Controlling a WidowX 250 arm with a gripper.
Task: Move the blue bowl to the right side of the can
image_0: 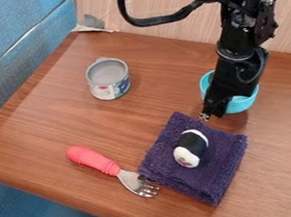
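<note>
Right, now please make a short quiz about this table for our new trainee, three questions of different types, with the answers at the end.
1. True or false: as the camera sees it, the blue bowl stands to the right of the can.
2. Fill in the missing word: the handle of the fork is ____ in colour.
3. Which thing lies on top of the folded purple towel?
a) the can
b) the fork
c) the black-and-white rice roll

Key: 1 true; 2 red; 3 c
</note>
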